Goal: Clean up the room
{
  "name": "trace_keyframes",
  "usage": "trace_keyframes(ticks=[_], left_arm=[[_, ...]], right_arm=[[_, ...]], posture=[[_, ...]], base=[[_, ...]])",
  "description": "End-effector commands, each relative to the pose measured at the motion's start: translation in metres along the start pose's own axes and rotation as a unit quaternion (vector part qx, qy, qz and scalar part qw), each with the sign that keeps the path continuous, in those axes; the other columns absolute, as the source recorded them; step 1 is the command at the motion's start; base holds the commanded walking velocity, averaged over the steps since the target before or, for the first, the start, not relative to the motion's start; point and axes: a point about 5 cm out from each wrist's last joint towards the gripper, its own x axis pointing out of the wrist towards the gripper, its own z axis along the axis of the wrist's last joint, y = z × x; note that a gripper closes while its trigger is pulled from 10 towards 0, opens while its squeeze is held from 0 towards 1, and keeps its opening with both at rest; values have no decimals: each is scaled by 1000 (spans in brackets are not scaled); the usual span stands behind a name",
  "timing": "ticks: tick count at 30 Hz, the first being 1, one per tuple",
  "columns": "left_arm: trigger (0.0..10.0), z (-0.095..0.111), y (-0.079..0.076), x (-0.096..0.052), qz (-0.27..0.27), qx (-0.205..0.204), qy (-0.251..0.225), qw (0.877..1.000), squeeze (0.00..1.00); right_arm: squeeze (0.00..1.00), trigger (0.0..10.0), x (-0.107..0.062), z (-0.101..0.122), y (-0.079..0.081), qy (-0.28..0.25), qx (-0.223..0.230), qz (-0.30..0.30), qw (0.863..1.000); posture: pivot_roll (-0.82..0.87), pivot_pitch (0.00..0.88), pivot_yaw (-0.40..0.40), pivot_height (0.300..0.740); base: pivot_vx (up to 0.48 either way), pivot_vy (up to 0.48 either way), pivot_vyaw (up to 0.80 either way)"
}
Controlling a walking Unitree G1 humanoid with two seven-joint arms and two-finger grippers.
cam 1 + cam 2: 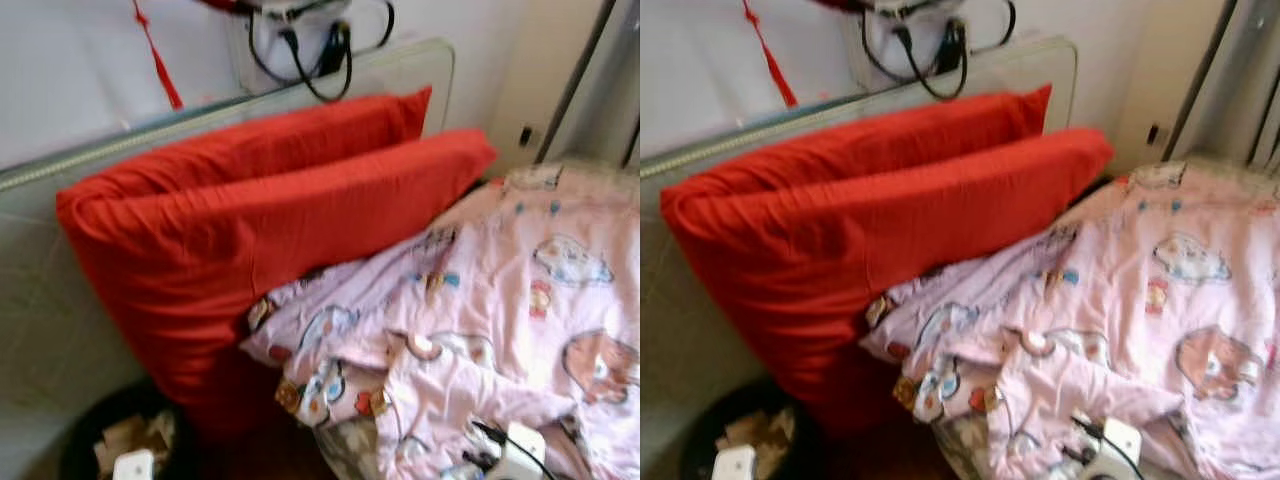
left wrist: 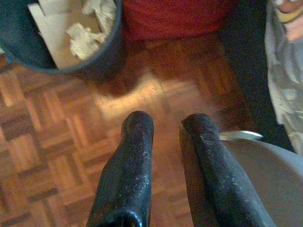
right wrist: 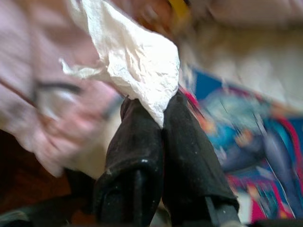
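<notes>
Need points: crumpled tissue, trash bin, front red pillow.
crumpled tissue (image 3: 137,61), right wrist view, middle of the white wad.
trash bin (image 2: 102,64), left wrist view, dark outer wall.
front red pillow (image 1: 270,230), left eye view, centre of its face.

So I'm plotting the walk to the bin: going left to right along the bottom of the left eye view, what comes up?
Bin → red pillow → pink quilt → white charger.

Red pillows (image 1: 880,240) against pink quilt (image 1: 1140,330)
</notes>
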Motion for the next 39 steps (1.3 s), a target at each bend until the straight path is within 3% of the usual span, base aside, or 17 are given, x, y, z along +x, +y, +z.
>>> trace_keyframes(ticks=[1,4,10,17,28,39], left_arm=[[10000,4,3,1,7,11,1,1000,0],[10000,6,-12,4,-2,9,0,1000,0],[10000,16,-17,7,-7,11,-10,1000,0],[10000,24,-8,6,-6,13,-18,1000,0],[10000,20,13,1,1,13,-16,1000,0],[10000,22,9,2,-2,14,-17,1000,0]], right_arm=[[0,10000,2,5,9,-8,6,10,1000],[0,10000,2,5,8,-5,-2,7,1000],[0,10000,1,3,7,-2,-1,5,1000],[0,10000,1,2,9,2,-7,8,1000],[0,10000,1,1,10,5,-17,16,1000],[0,10000,1,1,11,5,-17,16,1000]], posture=[[16,0,50,740],[17,0,49,740],[17,0,49,740],[14,0,51,740],[14,0,58,740],[17,0,57,740]], base=[[0,0,0],[0,0,0],[0,0,0],[0,20,0],[0,159,0],[0,-42,0]])
